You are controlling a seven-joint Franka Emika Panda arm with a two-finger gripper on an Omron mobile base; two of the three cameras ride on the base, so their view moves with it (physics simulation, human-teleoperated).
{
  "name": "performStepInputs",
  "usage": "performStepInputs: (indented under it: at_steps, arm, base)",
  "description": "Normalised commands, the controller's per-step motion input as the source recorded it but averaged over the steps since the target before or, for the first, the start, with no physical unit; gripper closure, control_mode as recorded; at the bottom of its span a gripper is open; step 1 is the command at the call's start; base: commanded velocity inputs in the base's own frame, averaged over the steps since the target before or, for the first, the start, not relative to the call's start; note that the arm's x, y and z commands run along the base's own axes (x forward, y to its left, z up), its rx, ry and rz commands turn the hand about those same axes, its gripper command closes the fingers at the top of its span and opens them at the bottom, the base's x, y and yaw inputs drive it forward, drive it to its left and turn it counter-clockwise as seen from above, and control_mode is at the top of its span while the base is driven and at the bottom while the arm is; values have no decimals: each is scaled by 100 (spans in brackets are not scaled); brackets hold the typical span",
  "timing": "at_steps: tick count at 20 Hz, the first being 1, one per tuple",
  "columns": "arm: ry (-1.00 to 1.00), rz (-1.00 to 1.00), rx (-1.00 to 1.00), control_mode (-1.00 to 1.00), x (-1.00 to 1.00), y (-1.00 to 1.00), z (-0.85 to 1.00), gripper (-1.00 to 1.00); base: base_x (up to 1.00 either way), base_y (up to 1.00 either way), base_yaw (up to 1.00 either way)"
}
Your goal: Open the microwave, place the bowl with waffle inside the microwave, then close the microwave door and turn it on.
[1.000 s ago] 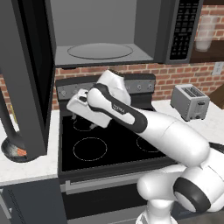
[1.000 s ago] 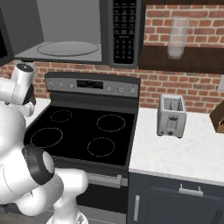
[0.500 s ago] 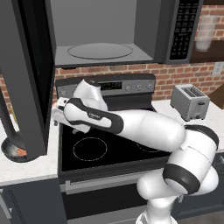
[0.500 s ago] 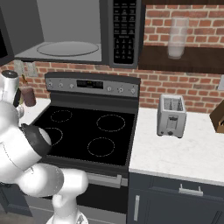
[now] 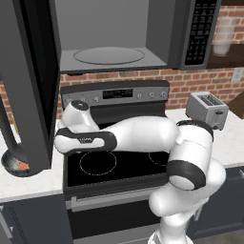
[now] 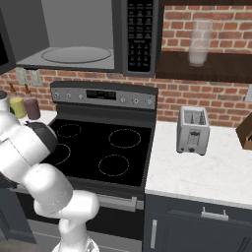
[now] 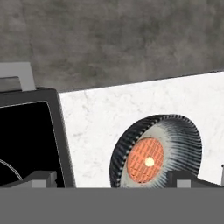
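The microwave (image 5: 119,43) hangs above the stove with the microwave door (image 5: 28,81) swung wide open to the left, baring its glass turntable (image 5: 108,55). The bowl (image 7: 157,148) lies on the white counter (image 7: 109,109) left of the stove, holding the round orange waffle (image 7: 145,159). In the left base view the bowl (image 5: 14,163) peeks out below the door's lower edge. My gripper (image 7: 113,181) is open above the counter, one fingertip (image 7: 40,177) over the stove's edge and the other beside the bowl, with nothing between them.
The black stove (image 5: 119,162) lies under my arm. A silver toaster (image 6: 193,130) stands on the right counter. Yellow and maroon squeeze bottles stand at the back left by the wall. A glass (image 6: 199,42) sits on the upper right shelf.
My arm has swung left across the stove toward the counter beside it, carrying the hand behind the open door's edge. The gripper stayed open.
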Motion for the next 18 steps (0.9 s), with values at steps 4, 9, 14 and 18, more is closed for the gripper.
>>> performStepInputs:
  at_steps: [4, 9, 14, 18]
  arm:
    - [-2, 0, -6, -100, 36, 34, -36, -100]
    - [0, 0, -7, -100, 49, 25, -30, -100]
    - [2, 0, -5, -100, 45, 21, -15, -100]
    - [5, 0, -8, -100, 38, 30, -6, -100]
  base:
    - [0, 0, 0]
    - [0, 0, 0]
    - [0, 0, 0]
    - [0, 0, 0]
